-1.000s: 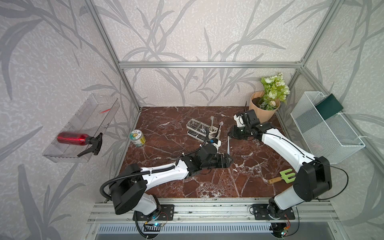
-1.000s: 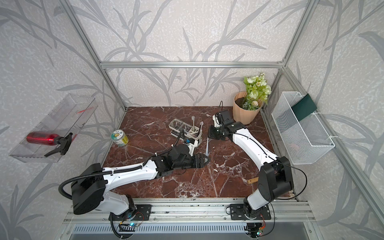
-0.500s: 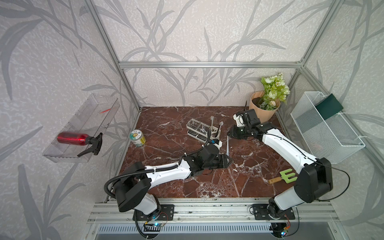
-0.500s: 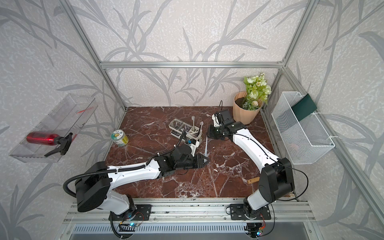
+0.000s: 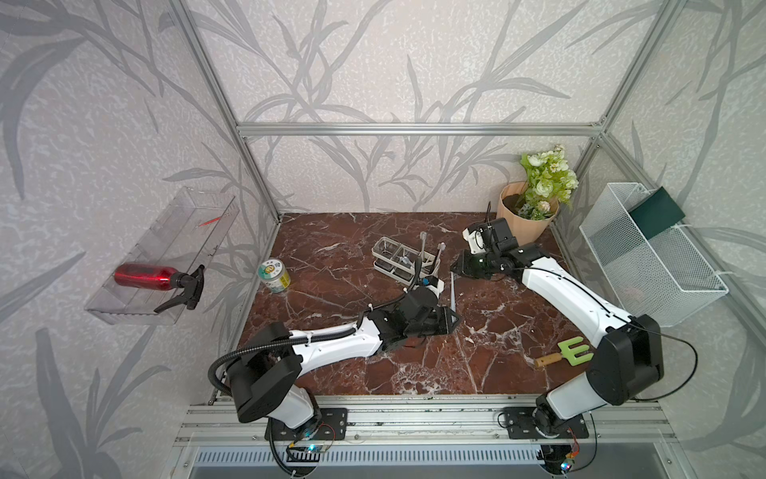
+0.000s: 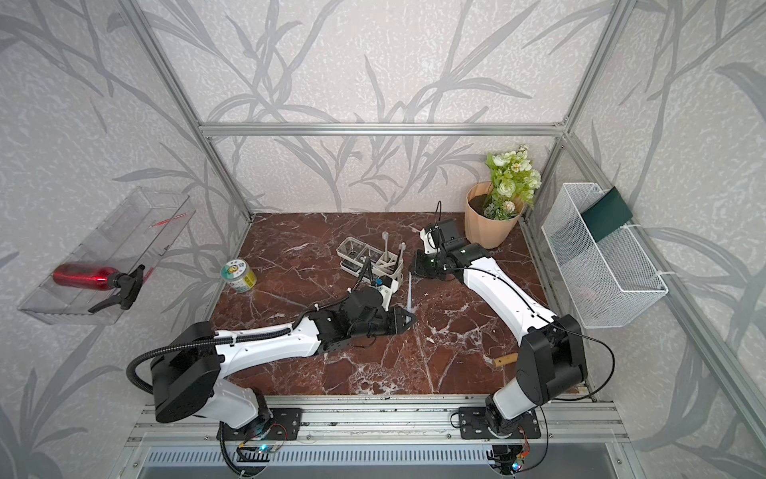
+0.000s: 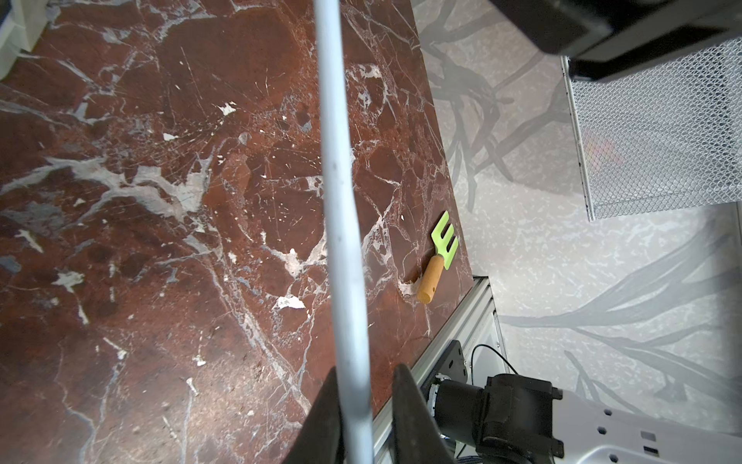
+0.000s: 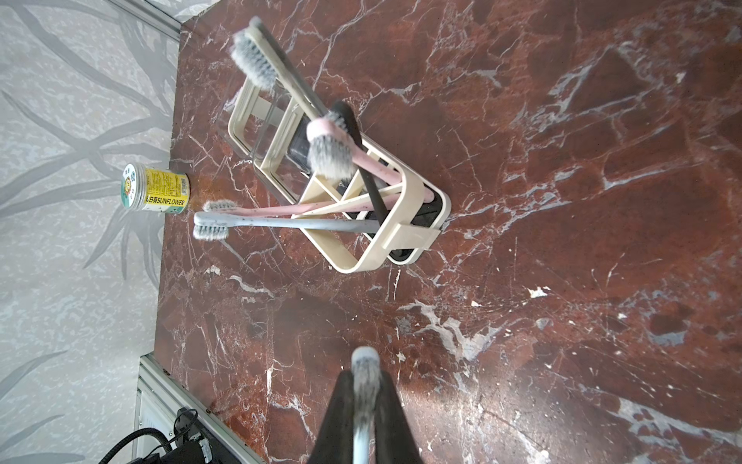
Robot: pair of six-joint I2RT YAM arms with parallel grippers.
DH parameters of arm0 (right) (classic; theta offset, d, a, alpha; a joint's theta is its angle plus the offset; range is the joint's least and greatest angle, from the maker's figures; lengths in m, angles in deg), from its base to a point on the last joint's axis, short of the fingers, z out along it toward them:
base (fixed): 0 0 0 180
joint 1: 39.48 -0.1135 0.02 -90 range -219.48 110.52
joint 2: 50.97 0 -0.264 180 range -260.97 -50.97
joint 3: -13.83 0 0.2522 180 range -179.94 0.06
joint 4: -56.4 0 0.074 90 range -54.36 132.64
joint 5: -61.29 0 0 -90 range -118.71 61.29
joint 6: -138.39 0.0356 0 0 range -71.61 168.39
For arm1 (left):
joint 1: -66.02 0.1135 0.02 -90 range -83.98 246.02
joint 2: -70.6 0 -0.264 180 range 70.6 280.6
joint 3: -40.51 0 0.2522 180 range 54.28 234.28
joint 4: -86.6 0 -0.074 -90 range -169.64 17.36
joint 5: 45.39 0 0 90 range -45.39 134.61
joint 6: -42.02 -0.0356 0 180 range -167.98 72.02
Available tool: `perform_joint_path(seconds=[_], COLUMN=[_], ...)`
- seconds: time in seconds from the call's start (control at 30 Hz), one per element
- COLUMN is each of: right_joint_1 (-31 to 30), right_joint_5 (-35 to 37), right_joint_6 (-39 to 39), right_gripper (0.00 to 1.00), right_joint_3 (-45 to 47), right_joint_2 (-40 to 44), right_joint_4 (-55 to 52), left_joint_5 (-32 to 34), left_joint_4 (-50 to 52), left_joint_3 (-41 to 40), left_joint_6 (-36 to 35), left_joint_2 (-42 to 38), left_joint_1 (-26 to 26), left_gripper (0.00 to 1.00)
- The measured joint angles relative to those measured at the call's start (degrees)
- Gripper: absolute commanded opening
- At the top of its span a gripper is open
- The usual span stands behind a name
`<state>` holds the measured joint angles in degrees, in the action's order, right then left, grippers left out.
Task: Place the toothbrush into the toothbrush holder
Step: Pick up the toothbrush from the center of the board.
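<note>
Red-brown marble table (image 5: 331, 365) with a cream holder (image 8: 407, 235) standing near its middle, seen in both top views (image 5: 404, 259). A white mesh basket (image 5: 650, 265) hangs on the wall well to the holder's right. A clear shelf (image 5: 166, 249) hangs on the wall well to the holder's left, with a red spray bottle (image 5: 145, 277) lying on it. A peach pot (image 5: 524, 220) of green and white flowers stands beyond the holder, to its right.

Several brushes (image 8: 329, 148) lean out of the holder's slotted end.

The right gripper (image 5: 454, 269) sits just right of that slotted end. It is clamped on the bristle head of the toothbrush (image 8: 364, 377), as the right wrist view shows. The left gripper (image 5: 455, 317) sits on the robot's side of the holder, near the slotted end. In the left wrist view its fingers (image 7: 321, 401) straddle the handle. One finger lies against it and a gap shows at the other, so whether they grip cannot be told.

A labelled can (image 5: 273, 275) stands left of the holder. A green rake (image 5: 563, 352) with a wooden handle lies well right of the holder, toward the robot.

The pale blue toothbrush (image 5: 452, 290) spans between the two grippers, just beside the holder's slotted end and outside it.
</note>
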<state>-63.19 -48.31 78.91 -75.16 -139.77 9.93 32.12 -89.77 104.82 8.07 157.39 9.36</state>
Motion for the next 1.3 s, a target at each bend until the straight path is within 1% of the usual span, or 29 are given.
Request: perform_joint_path(seconds=[0.07, 0.13, 0.3, 0.43, 0.47, 0.5, 0.63, 0.67, 0.77, 0.9, 1.07, 1.2, 1.3], right_joint_1=[0.0, 0.0, 0.0, 0.02, 0.0, 0.0, 0.0, 0.0, 0.0, 0.0, 0.07, 0.07, 0.07], right_joint_5=[0.0, 0.0, 0.02, 0.02, 0.02, 0.02, 0.02, 0.04, -0.02, -0.72, -4.09, -6.69, -8.68], right_joint_6=[0.04, 0.11, 0.13, 0.11, 0.11, 0.11, -0.44, -0.57, -1.22, -3.1, -5.99, -7.67, -8.28], right_gripper=[0.0, 0.0, 0.0, 0.0, 0.03, 0.09, 0.4, 0.46, 0.53, 0.55, 0.56, 0.54, 0.5], right_joint_3=[0.0, 0.0, 0.0, 0.0, 0.0, 0.0, 0.0, 0.0, 0.07, 0.07, 0.07, 0.07, 0.07], right_joint_2=[0.0, 0.0, 0.0, 0.04, 0.07, 0.13, 1.18, 1.64, 3.69, 5.64, 3.93, 0.94, 0.2], right_joint_4=[0.0, 0.0, 0.15, 0.13, 0.11, 0.04, -0.7, -0.92, -1.25, -2.45, -4.85, -6.23, -6.12], left_joint_5=[0.0, 0.0, 0.42, 0.5, 0.55, 0.61, 0.87, 0.98, 1.75, 4.11, 7.98, 11.28, 13.4], left_joint_4=[-0.02, -0.02, 0.72, 0.79, 0.9, 1.14, 2.67, 3.32, 6.86, 13.14, 20.96, 26.12, 28.89], left_joint_3=[0.0, 0.0, 0.0, 0.0, 0.0, 0.0, 0.0, 0.0, 0.0, -0.02, -0.02, 0.0, 0.17], left_joint_6=[-0.04, 0.04, 0.39, 0.33, 0.28, 0.09, -1.62, -2.12, -4.37, -8.63, -14.49, -18.84, -21.24], left_joint_2=[0.04, 0.04, 0.11, 0.11, 0.11, 0.11, 0.11, 0.11, -0.2, -1.88, -5.18, -6.49, -6.69], left_joint_1=[0.0, -0.02, 0.04, 0.04, 0.04, 0.04, 0.02, 0.02, -0.04, -0.28, -0.68, -2.03, -3.61], left_gripper=[0.17, 0.13, 0.11, 0.01, 0.0, 0.0, 0.0, 0.0, 0.0, 0.0, 0.0, 0.0, 0.0])
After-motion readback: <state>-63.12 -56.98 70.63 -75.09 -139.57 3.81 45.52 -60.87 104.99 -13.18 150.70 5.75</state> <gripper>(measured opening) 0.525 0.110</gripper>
